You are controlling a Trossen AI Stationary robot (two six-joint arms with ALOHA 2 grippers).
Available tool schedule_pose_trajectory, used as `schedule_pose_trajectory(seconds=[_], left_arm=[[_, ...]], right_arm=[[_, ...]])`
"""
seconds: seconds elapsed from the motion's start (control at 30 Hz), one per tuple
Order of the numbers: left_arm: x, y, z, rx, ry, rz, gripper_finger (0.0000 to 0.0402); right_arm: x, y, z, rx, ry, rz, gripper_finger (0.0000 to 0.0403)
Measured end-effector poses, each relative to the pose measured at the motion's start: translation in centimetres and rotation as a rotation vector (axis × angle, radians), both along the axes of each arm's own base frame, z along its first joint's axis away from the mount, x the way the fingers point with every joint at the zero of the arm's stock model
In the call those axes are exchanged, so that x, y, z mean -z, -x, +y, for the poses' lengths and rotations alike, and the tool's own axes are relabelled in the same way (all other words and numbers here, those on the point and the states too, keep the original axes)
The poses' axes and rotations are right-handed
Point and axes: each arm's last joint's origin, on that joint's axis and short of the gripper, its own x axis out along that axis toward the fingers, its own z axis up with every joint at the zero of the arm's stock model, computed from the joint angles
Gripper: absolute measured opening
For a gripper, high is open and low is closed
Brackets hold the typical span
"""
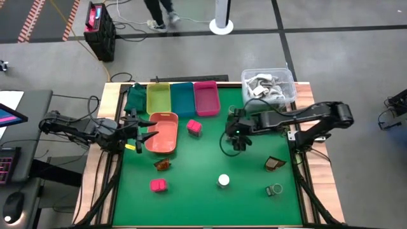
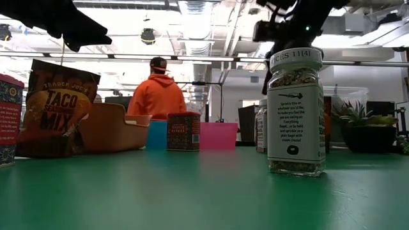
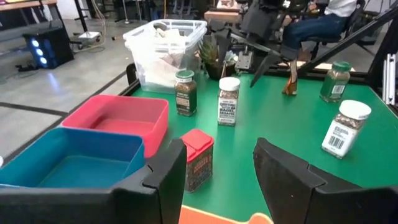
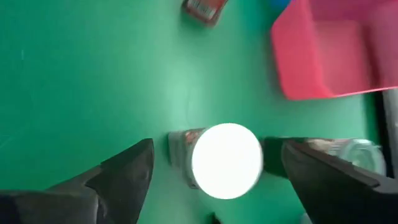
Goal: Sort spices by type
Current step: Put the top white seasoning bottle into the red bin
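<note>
My right gripper (image 4: 214,169) hangs open above a standing white-capped jar (image 4: 227,160), one finger on either side of its cap and clear of it. A dark green jar (image 3: 185,92) stands beside that jar (image 3: 228,101). My left gripper (image 3: 217,180) is open and holds nothing at the salmon tray (image 1: 162,133), with a pink box (image 3: 198,160) standing just beyond it. On the mat are another pink box (image 1: 158,185), a second white-capped jar (image 1: 223,180), two brown packets (image 1: 163,164) (image 1: 275,164) and a green jar.
Yellow (image 1: 158,97), teal (image 1: 182,97) and magenta (image 1: 206,98) trays line the far edge, with a clear tub (image 1: 268,86) at the far right corner. The middle of the green mat (image 1: 210,152) is bare. A person in orange (image 2: 156,96) stands beyond the table.
</note>
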Motion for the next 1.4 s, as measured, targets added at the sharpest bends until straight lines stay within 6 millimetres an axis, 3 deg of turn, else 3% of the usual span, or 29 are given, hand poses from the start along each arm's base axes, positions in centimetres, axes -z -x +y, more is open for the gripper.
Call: schedule_pose_trajectory(seconds=[0.37, 0.73, 0.8, 0.9, 1.13, 1.27, 1.4], left_arm=[[0.2, 0.0, 0.0, 0.0, -0.006, 0.025, 0.0176], [0.3, 0.1, 0.0, -0.001, -0.006, 0.036, 0.0176], [0.3, 0.1, 0.0, -0.002, -0.003, 0.035, 0.0176], [0.3, 0.1, 0.0, -0.002, -0.001, 0.035, 0.0176], [0.3, 0.1, 0.0, -0.003, 0.007, 0.032, 0.0176], [0.3, 0.1, 0.0, -0.004, 0.007, 0.031, 0.0176], [0.4, 0.1, 0.0, -0.005, 0.013, 0.03, 0.0176]], right_arm=[[3.3, -1.2, -2.1, 0.028, -0.097, 0.12, 0.0357], [3.3, -1.6, -2.1, -0.006, -0.088, 0.096, 0.0223], [3.2, -1.7, -2.1, -0.01, -0.099, 0.098, 0.022], [1.9, -2.3, -1.8, -0.005, -0.113, 0.079, 0.022], [-3.5, -4.6, -1.3, -0.062, -0.089, -0.097, 0.022], [-5.7, -5.3, -2.8, -0.051, -0.051, -0.203, 0.022], [-6.5, -6.0, -5.1, -0.019, -0.013, -0.272, 0.022]])
